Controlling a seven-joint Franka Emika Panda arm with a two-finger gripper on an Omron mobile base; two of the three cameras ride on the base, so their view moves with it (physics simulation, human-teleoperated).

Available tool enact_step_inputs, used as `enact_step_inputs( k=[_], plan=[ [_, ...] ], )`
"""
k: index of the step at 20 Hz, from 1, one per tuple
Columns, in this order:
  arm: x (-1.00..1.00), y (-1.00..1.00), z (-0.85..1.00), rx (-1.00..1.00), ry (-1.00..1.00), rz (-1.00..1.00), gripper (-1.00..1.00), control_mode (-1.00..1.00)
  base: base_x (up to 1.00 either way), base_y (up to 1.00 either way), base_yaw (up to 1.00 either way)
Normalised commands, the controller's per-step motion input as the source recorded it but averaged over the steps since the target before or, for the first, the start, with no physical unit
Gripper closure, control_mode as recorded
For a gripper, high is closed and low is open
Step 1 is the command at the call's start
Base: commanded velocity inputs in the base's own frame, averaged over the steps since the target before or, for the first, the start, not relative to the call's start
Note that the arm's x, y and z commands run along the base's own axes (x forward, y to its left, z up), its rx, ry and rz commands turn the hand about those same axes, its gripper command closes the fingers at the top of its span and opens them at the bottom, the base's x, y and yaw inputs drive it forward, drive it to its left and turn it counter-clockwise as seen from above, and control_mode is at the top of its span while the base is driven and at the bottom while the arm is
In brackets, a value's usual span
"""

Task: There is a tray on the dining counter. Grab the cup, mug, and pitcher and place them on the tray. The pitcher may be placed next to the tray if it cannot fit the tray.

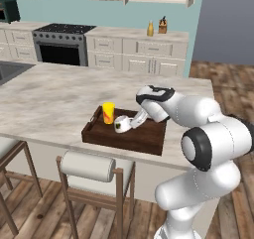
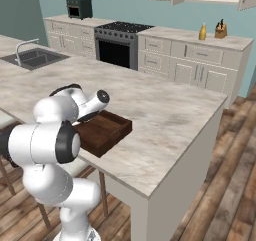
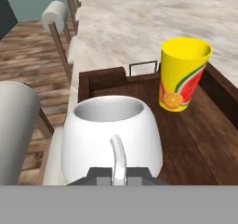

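The dark wooden tray (image 1: 124, 141) (image 2: 107, 130) (image 3: 195, 139) lies near the front edge of the dining counter (image 1: 59, 94) (image 2: 165, 115). The yellow cup (image 1: 108, 112) (image 3: 182, 74) stands upright in the tray's far left corner. My gripper (image 1: 130, 123) (image 3: 120, 172) is shut on the handle of the white mug (image 1: 121, 124) (image 3: 111, 130), which lies on its side low inside the tray, next to the cup; I cannot tell whether it touches the floor. The mustard bottle (image 1: 150, 29) (image 2: 202, 32) stands far off on the wall counter.
A knife block (image 1: 162, 26) (image 2: 220, 31) stands beside the bottle. Padded stools (image 1: 94, 168) (image 3: 51, 14) line the counter's near side. A sink (image 2: 32, 59) is set in the counter's left end. The stove (image 1: 62, 44) is against the back wall.
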Motion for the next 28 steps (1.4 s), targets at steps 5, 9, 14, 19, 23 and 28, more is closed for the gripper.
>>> enact_step_inputs(
  k=[5, 9, 14, 19, 23, 28],
  plan=[
    [0.21, 0.00, -0.03, 0.00, 0.00, 0.00, 1.00, -1.00, 0.00, 0.00, 0.00],
    [0.14, 0.00, -0.17, 0.00, 0.00, 0.03, 1.00, -1.00, 0.00, 0.00, 0.00],
    [0.15, 0.00, -0.21, 0.00, 0.00, 0.02, 1.00, -1.00, 0.00, 0.00, 0.00],
    [0.05, 0.00, -0.25, 0.00, 0.00, 0.02, 1.00, -1.00, 0.00, 0.00, 0.00],
    [0.02, 0.00, -0.29, 0.00, 0.00, 0.02, 1.00, -1.00, 0.00, 0.00, 0.00],
    [0.03, 0.03, -0.29, 0.00, 0.00, 0.02, 1.00, -1.00, 0.00, 0.00, 0.00]
  ],
)
